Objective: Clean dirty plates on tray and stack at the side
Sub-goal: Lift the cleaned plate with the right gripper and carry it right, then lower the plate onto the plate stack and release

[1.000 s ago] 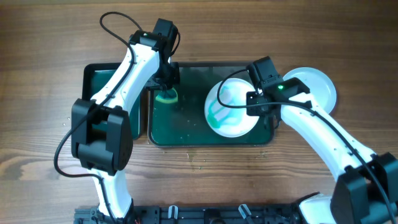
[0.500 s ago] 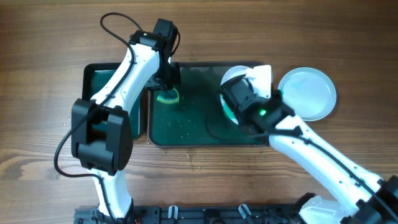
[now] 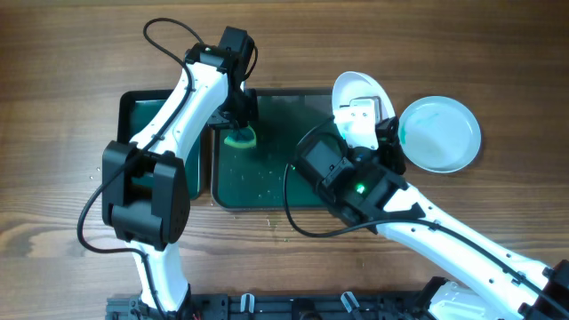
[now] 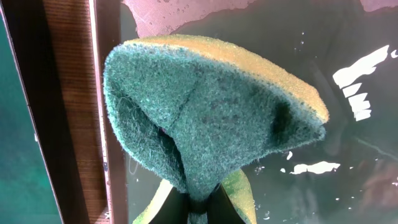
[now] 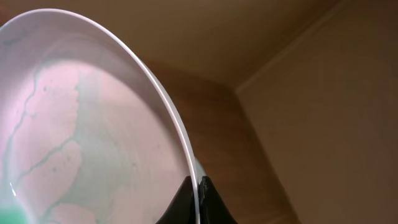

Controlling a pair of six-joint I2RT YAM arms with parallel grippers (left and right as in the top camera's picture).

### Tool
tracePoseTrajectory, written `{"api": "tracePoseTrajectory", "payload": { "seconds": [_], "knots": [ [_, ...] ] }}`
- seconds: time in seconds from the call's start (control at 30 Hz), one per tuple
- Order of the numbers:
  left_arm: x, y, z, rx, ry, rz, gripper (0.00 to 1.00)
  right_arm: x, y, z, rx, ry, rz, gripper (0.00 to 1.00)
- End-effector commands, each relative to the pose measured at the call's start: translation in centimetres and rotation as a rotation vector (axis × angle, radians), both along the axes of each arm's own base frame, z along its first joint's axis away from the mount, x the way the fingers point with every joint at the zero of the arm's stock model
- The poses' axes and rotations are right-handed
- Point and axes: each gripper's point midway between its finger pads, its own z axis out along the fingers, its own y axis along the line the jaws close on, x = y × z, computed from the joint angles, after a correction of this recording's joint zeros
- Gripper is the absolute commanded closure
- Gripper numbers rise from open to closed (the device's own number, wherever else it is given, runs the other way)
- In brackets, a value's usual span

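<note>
Currently, left hand [image 4: 200,204]: clenching the sponge [image 4: 211,118] over the tray [image 3: 267,191].
right hand [image 5: 198,198]: gripping a smeared plate [image 5: 81,124] by its rim.

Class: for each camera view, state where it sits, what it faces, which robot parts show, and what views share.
Overhead: above the table, facing down on the dark green rectangular tray; both white arms show.
Left wrist: on that arm, facing the left hand pinching the green scouring sponge.
Right wrist: on that arm, facing the right hand gripping the smeared round white plate.
Shared: overhead shows both sponge and plate.
</note>
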Motion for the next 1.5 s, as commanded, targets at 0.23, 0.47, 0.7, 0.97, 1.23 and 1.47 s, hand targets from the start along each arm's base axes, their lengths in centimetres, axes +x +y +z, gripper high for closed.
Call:
{"api": "tracePoseTrajectory", "payload": {
  "seconds": [0.23,0.47,0.7,0.97,1.23,1.47],
  "knots": [
    [0.3,-0.4,0.1,-0.016,-0.003,0.009,0.96,-0.3,1.4,-2.1,0.133,0.093,0.063,0.96],
    [0.3,-0.4,0.1,-0.016,-0.003,0.010,0.96,-0.8,3.6,-8.1,0.489,0.402,0.120,0.96],
    [0.3,-0.4,0.1,-0.016,-0.003,0.009,0.96,1.5,1.8,-10.1,0.792,0.564,0.151,0.96],
    [0.2,-0.6,0.1,-0.022,-0.001,0.009,0.96,3.8,-9.3,-10.4,1.037,0.480,-0.060,0.96],
    [0.2,-0.6,0.1,-0.023,-0.001,0.009,0.96,2.6,-20.1,-11.8,1.094,0.354,-0.350,0.96],
    [0.3,-0.6,0.1,-0.023,-0.003,0.008,0.96,2.7,-23.1,-15.1,1.094,0.361,-0.486,0.96]
  ]
}}
